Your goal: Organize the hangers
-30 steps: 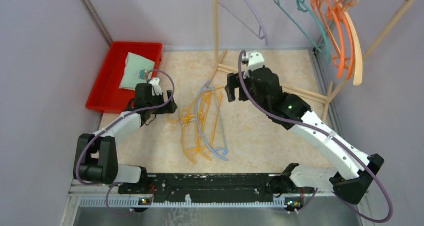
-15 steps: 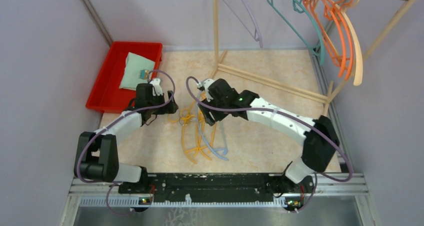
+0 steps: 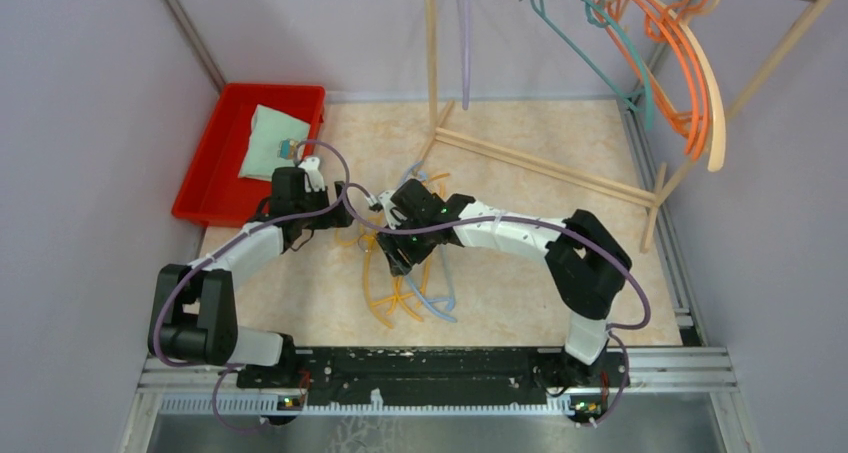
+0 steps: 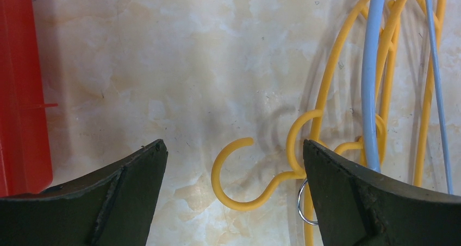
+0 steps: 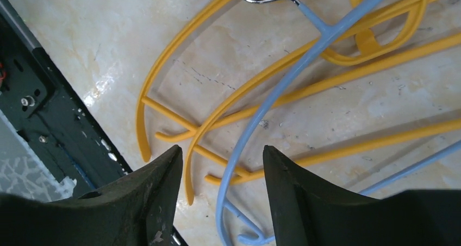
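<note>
Black right gripper (image 5: 222,151) hangs part-open over the light blue hanger (image 5: 299,61).

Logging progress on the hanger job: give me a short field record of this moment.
Table: yellow hangers, blue hanger, tangled
Rack: orange hangers, teal hanger, lavender hanger, beige hanger
Left tool: open, over a yellow hook
Right tool: open, straddling blue hanger
Red bin: cloth inside
</note>
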